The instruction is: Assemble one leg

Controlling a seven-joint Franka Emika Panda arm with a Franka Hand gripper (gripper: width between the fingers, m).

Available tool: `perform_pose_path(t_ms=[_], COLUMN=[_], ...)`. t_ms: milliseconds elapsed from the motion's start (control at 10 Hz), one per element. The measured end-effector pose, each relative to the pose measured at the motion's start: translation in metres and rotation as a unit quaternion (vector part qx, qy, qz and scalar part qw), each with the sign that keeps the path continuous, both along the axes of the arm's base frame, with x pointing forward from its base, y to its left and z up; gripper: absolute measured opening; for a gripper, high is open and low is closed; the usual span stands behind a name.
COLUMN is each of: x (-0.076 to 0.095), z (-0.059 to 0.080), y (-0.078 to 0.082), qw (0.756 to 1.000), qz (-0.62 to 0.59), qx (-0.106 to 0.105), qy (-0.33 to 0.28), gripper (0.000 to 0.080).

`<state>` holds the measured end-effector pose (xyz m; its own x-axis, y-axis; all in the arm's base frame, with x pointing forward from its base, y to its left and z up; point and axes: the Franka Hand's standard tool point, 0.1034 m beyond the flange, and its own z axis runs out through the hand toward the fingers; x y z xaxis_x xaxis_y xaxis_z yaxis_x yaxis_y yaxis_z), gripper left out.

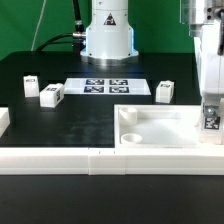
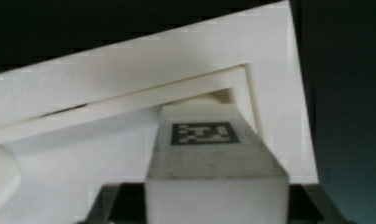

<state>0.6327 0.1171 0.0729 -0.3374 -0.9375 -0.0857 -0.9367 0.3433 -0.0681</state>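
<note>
Leg held over the tray-like part's corner, at the exterior view's right.

Black table [image 1: 60, 125] carries all; white rail [image 1: 60, 160] runs along its near edge; robot base [image 1: 108, 35] stands at the far side; large white tray-like part [image 1: 165, 125] sits at the exterior view's right, 2 round holes [image 1: 129, 137] visible along its left side; marker board [image 1: 107, 87] lies flat in front of the base with 4 tags; gripper [image 1: 210, 100] comes down at the right edge, fingers closed on the leg [image 1: 211, 117], which stands upright over the tray's right side, tag facing out; contact with the tray cannot be told; wrist view shows the leg [image 2: 206, 150] between the finger pads [image 2: 114, 202], pointing into the tray corner [image 2: 256, 80]; 4 loose white tagged blocks lie apart on the table: [image 1: 165, 91], [image 1: 51, 95], [image 1: 31, 86], [image 1: 4, 119].
</note>
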Motion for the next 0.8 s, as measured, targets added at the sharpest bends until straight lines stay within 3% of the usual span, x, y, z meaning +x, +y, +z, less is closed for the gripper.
perform_pose_path(t_ms=[300,700,800], x=[-0.0005,-0.0009,-0.001], z=[0.0008,0.0,-0.0001], y=[-0.0031,-0.0074,-0.0073], qw=[0.999,0.999,1.0], qz=[-0.034,-0.033,-0.026], qx=[-0.011,-0.007,-0.008], qy=[0.001,0.003,0.002], gripper=[0.0294,0.0294,0.0402])
